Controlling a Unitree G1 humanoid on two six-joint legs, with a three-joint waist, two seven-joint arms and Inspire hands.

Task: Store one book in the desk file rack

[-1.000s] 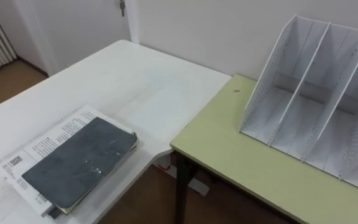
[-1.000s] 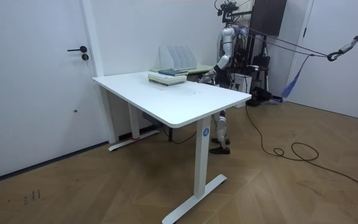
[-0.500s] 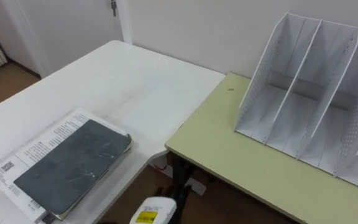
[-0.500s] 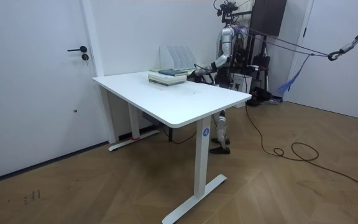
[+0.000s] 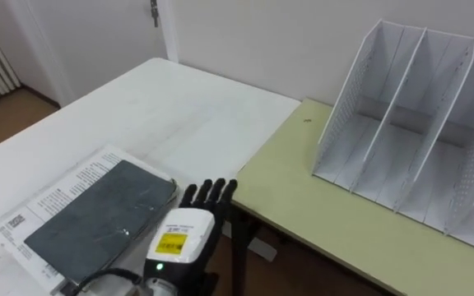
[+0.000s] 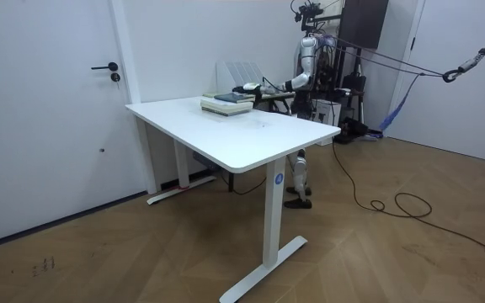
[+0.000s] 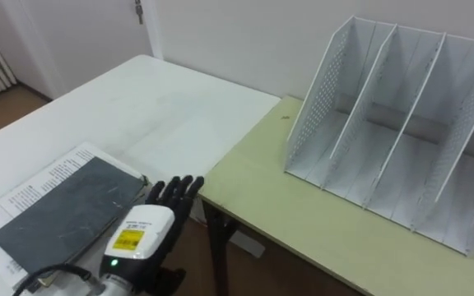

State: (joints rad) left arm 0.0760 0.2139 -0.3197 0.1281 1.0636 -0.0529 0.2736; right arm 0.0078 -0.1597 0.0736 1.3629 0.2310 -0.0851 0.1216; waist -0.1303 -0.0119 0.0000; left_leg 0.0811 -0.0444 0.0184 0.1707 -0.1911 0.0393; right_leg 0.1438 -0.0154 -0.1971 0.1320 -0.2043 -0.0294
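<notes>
Book dark grey, lying flat with cover up on a white printed booklet, both on the white counter near its right front corner. Left hand just beside the book's right edge, back turned upward; contact with the book impossible to judge. Fingers straight and close together, relaxed open, holding nothing, tips pointing forward past the white counter's corner toward the green counter. File rack white with perforated sides, upright on the green counter, well apart from both book and hand, off to the right. From the room view: standing at the far corner of the white counter, one arm stretched out level toward the book stack, rack just behind that stack.
</notes>
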